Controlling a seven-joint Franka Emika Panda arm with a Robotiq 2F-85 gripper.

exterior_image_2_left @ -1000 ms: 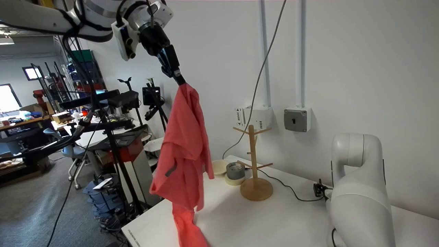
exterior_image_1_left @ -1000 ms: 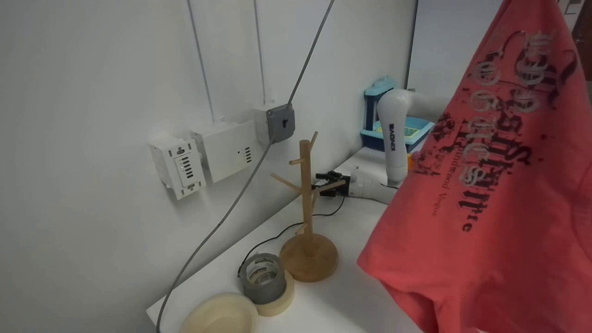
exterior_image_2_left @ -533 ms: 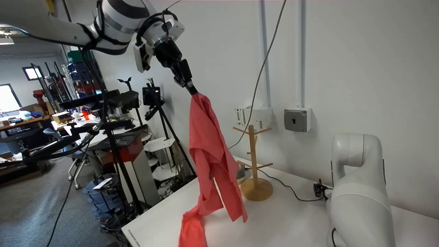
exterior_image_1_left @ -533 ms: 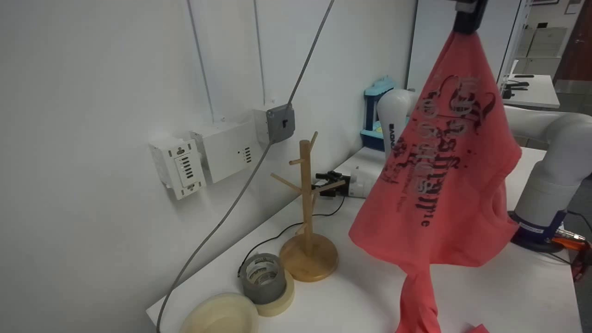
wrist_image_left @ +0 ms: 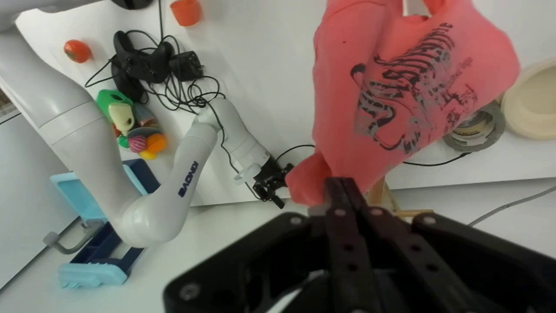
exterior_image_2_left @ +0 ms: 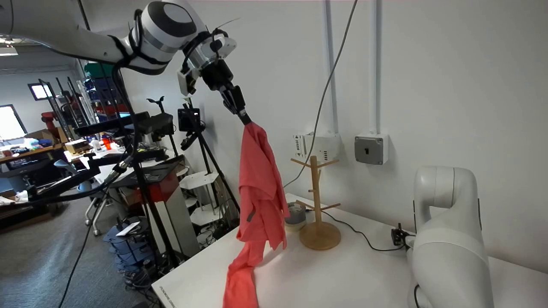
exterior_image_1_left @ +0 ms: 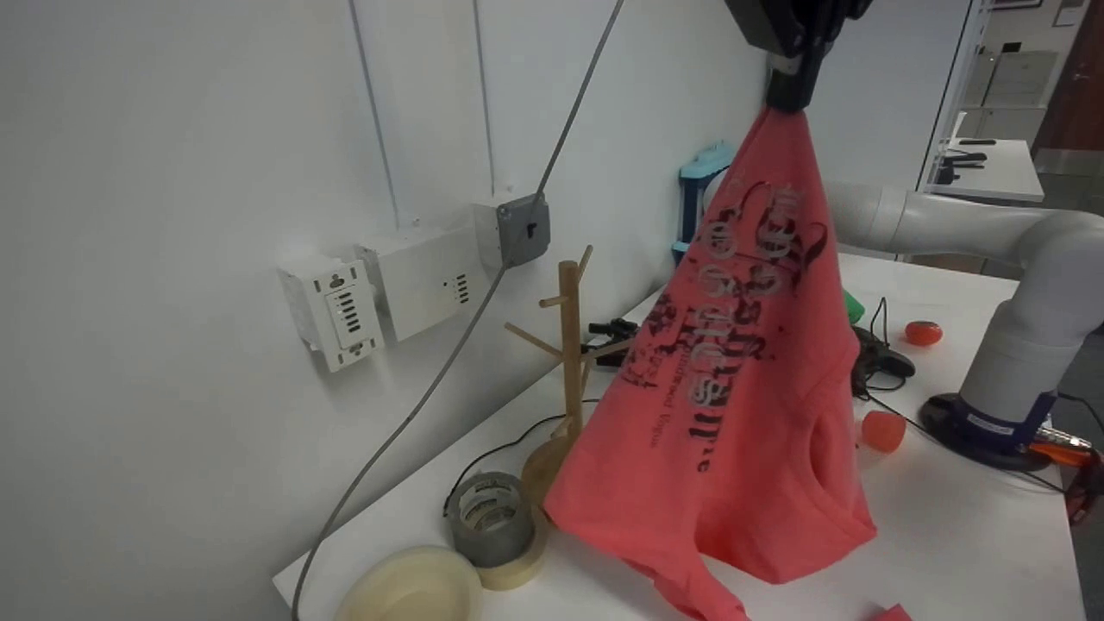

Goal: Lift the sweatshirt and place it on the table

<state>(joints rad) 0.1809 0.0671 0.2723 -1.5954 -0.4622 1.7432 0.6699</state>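
The coral-red sweatshirt (exterior_image_1_left: pixel 768 414) with dark lettering hangs in folds from my gripper (exterior_image_1_left: pixel 787 93). In an exterior view the sweatshirt (exterior_image_2_left: pixel 261 184) hangs below the gripper (exterior_image_2_left: pixel 245 117), and a long sleeve-like part trails down over the table, running out of the frame. I cannot tell if that part rests on it. In the wrist view my gripper (wrist_image_left: pixel 341 184) is closed with fingertips together, and the sweatshirt (wrist_image_left: pixel 339 87) spreads out beyond them. The pinched cloth itself is hidden there. The white table (exterior_image_1_left: pixel 966 517) lies below and also shows in an exterior view (exterior_image_2_left: pixel 342 273).
A wooden stand (exterior_image_2_left: pixel 317 205) with pegs stands close to the sweatshirt, which partly covers its base in an exterior view. Tape rolls (exterior_image_1_left: pixel 492 517) and a pale bowl (exterior_image_1_left: pixel 414 591) are beside it. Another white arm (exterior_image_2_left: pixel 454 239), a black controller (wrist_image_left: pixel 143 65) and toys (wrist_image_left: pixel 130 117) occupy the table.
My gripper and the sweatshirt have moved lower, leftward in an exterior view and rightward in an exterior view facing it from elsewhere. The sweatshirt's lower part swings. The gripper stays closed on it.
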